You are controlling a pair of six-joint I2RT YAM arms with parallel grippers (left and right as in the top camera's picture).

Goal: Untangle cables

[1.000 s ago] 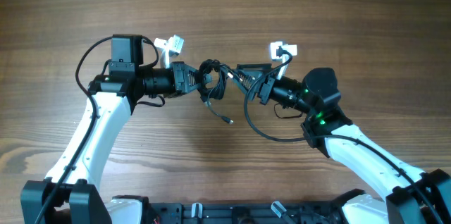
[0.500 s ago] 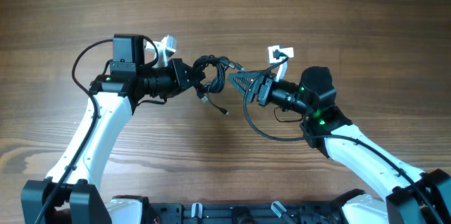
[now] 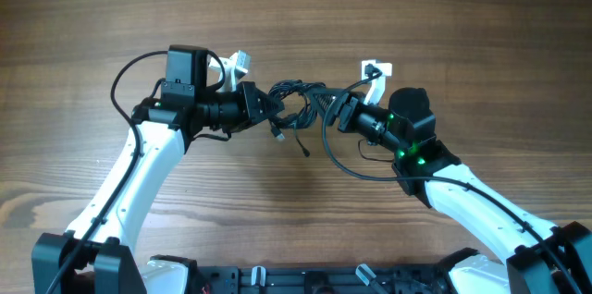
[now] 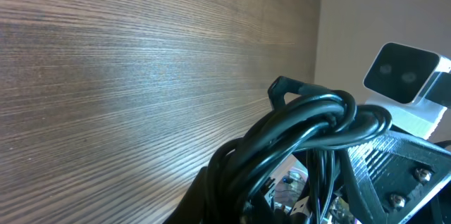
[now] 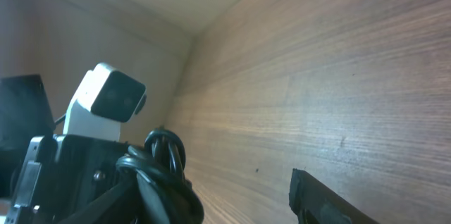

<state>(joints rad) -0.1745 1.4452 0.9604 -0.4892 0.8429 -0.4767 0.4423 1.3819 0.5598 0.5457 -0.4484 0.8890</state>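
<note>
The table (image 3: 92,17) carries nothing directly under the work. The cables (image 3: 294,100) hang in the air above its middle, somewhat nearer the far edge, between the two arms.

1. Left gripper (image 3: 264,109): the claw is fully closed on the knotted bundle. In the left wrist view several glossy black loops cross right at its fingers. Use this claw as the anchor and do not relax it during the pull.
2. Right gripper (image 3: 329,112): the jaws stand apart at the right side of the bundle. One finger (image 5: 317,196) shows clear of the cords. No strand can be seen held, and contact cannot be confirmed.
3. Recommended step: close the right claw on one outer loop only, not on the whole knot. Then draw it toward the right edge slowly, so that the crossings slide rather than tighten.
4. Loose plug end (image 3: 306,154): it dangles below the bundle toward the near edge. It will probably snag on a loop if dragged through quickly.
</note>
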